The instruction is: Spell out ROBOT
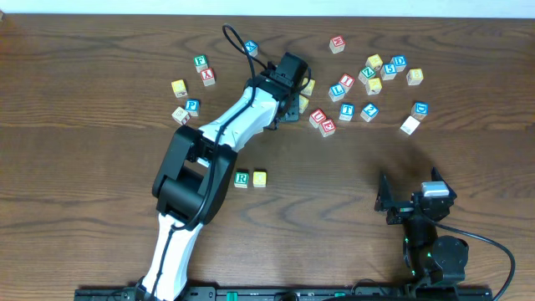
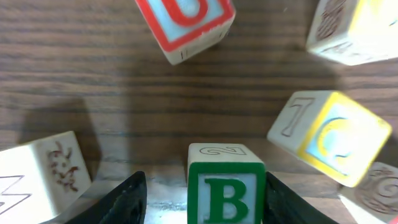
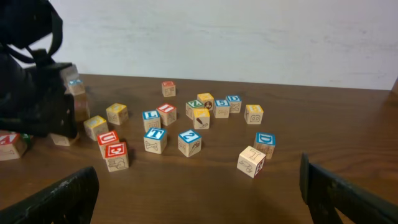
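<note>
left gripper (image 2: pixel 205 194): about half open, lowered over the scattered cubes toward the far edge of the table (image 1: pixel 100 251). It straddles a cube but is not clamped on it.
jaws: the right one stands at or just beside the cube's side face. Bare wood shows between the left one and the cube.
B cube (image 2: pixel 227 186): sits between the jaws with its green B facing the wrist camera. It appears to rest on the table. The arm hides it in the overhead view.
handling (judged): light, stiff wood that will not crush. The smooth flat faces may slip or twist if pinched off-centre.
hold (judged): the two opposite side faces, centred and square.
neighbours: red-lettered cube (image 2: pixel 183 22) ahead, well apart. Yellow-framed cube (image 2: pixel 336 137) near on the right and tilted, so it could be nudged.
R cube (image 1: pixel 242 178): mid-table toward the near edge, with a yellow cube (image 1: pixel 260 177) just beside it.
T cube (image 1: pixel 346 110): in the scatter, untouched.
right gripper (image 3: pixel 205 199): spread wide and empty, near the table's near right corner.
</note>
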You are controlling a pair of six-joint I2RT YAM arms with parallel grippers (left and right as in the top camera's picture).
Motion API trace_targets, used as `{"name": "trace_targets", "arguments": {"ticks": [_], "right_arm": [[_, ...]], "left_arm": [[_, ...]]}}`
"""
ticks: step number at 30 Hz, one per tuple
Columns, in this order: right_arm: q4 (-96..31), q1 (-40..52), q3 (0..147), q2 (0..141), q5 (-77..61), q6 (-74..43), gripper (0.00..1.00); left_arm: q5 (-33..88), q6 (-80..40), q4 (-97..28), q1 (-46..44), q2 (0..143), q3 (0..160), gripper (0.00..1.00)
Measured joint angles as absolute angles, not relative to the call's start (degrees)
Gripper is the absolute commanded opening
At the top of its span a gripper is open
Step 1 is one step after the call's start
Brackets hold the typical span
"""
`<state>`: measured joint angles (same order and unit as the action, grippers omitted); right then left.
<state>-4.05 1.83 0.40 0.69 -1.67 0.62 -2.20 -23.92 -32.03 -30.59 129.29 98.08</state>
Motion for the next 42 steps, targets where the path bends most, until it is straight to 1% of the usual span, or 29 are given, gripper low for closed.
{"name": "trace_targets", "arguments": {"ticks": [16, 21, 24, 25, 32, 42], "right_arm": [[-4.0, 1.8, 0.4, 0.7, -1.7, 0.6, 0.99], [-4.1, 1.8, 0.4, 0.7, -1.7, 0.6, 0.99], [-4.0, 1.8, 0.4, 0.7, -1.7, 0.6, 0.99], [-4.1, 1.8, 0.4, 0.7, -1.7, 0.6, 0.99], [-4.1, 1.8, 0.4, 0.7, -1.7, 0.6, 0.99], [-4.1, 1.8, 0.4, 0.7, -1.7, 0.6, 0.99]], "left_arm": [[-1.8, -23.9, -30.8, -30.6, 130.4, 98.1, 0.56], [-1.8, -23.7, -30.6, -30.6, 130.3, 98.1, 0.46], [-1.8, -23.6, -30.6, -30.6, 130.4, 98.1, 0.33], [-1.8, -23.7, -30.6, -30.6, 130.4, 98.1, 0.32], [-1.8, -23.5, -30.5, -30.6, 130.4, 98.1, 0.3], [-1.8, -23.5, -30.6, -30.6, 130.3, 98.1, 0.3]]}}
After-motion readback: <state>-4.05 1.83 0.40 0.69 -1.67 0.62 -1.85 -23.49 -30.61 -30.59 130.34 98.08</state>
